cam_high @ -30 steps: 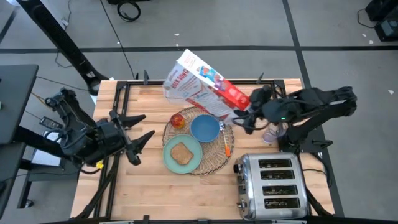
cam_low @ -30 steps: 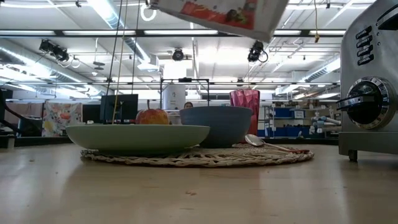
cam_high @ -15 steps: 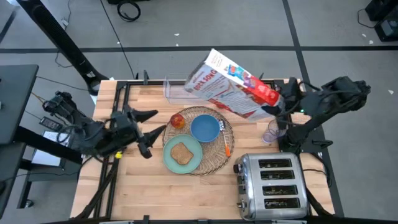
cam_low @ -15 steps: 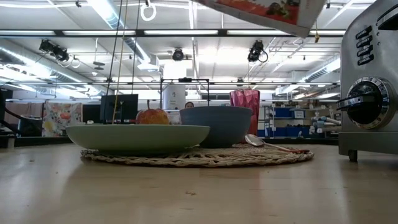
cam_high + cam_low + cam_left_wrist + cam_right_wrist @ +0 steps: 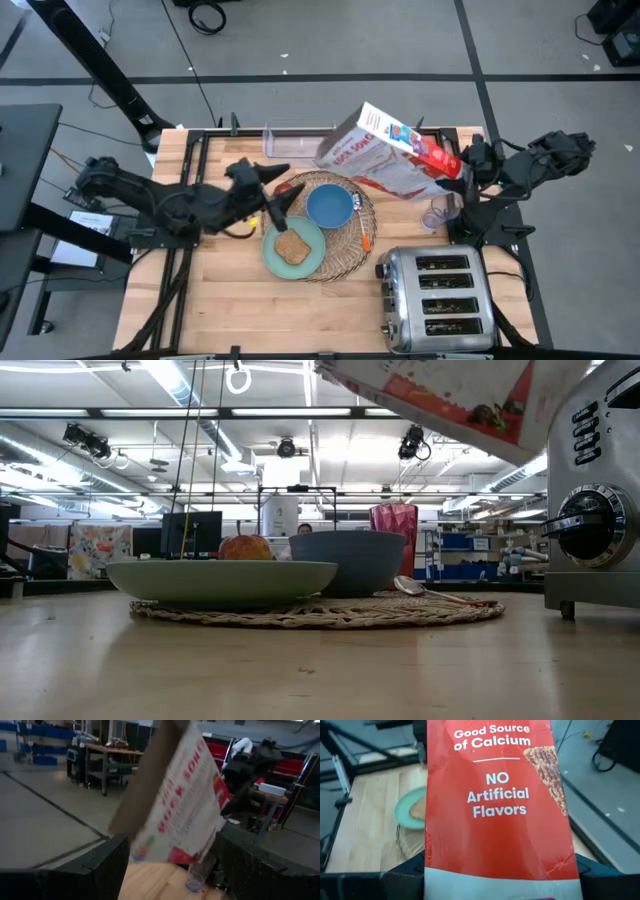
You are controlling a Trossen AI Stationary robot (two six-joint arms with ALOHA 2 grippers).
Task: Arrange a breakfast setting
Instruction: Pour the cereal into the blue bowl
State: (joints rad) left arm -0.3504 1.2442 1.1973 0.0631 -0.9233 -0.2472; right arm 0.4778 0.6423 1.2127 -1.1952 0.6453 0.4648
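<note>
Two arms are showing in the high view. My right gripper (image 5: 468, 163), at the right of the frame, is clamping the red end of a cereal box (image 5: 388, 152) and holding it in the air above the upper right part of the table (image 5: 230, 300). The box's long axis is running from right to upper left, its free end pointing toward the upper middle. I am judging it light, thin cardboard that would crush if squeezed hard, so I am favouring a hold across its narrow faces near one end. My left gripper (image 5: 283, 192) is reaching over the round woven placemat (image 5: 345, 258), its fingers spread apart, close beside the blue bowl (image 5: 329, 206) and over where the apple would be. The mint-green plate (image 5: 272, 252) with the toast slice (image 5: 291, 245) is sitting at the lower left of the placemat, the orange-handled utensil (image 5: 366, 235) at its right edge.

In the low view, plate (image 5: 220, 580), apple (image 5: 245, 547), bowl (image 5: 347, 561) and red cup (image 5: 393, 518) are lining up across the middle; the box (image 5: 440, 400) is hanging at upper right, beside the chrome toaster (image 5: 600, 490).

In the left wrist view the box (image 5: 180, 805) is tilting through the centre.

In the right wrist view the box's red panel (image 5: 500, 805) is filling the frame, plate (image 5: 407, 812) left.
</note>
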